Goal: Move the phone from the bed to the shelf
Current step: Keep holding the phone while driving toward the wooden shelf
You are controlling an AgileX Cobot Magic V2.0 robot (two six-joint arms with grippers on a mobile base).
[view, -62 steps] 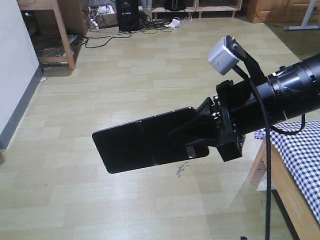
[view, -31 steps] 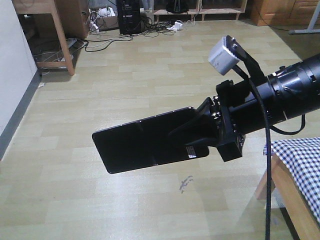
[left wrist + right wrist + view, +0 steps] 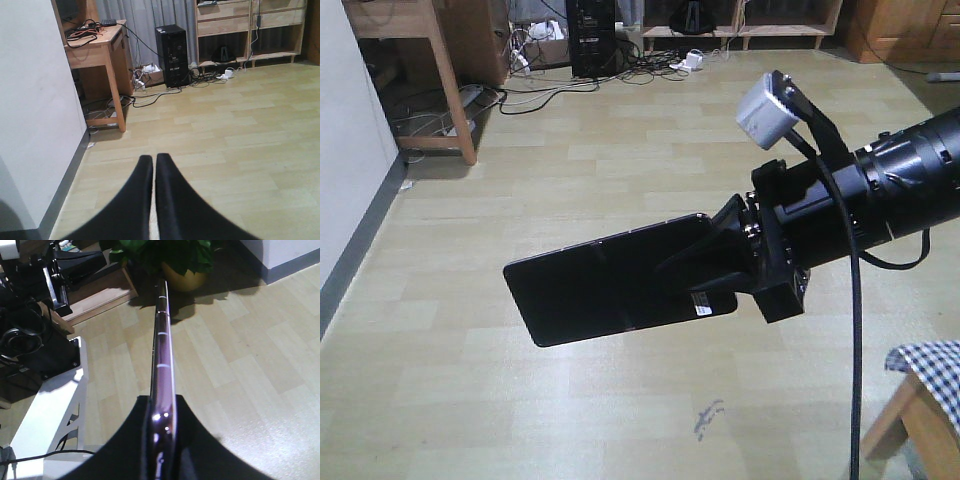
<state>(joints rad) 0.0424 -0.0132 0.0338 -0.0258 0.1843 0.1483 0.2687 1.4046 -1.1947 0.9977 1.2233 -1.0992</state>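
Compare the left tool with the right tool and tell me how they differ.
The right tool is shut on the phone, gripping its stickered end; the left tool holds nothing. The left tool's fingers nearly touch, while the right tool's fingers are kept apart by the phone's edge. Both are black and hover over the floor.

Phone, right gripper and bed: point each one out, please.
phone (image 3: 590, 290): front view, glossy black face.
right gripper (image 3: 161, 402): right wrist view, midway between its fingertips.
bed (image 3: 930, 360): front view, checked sheet corner.
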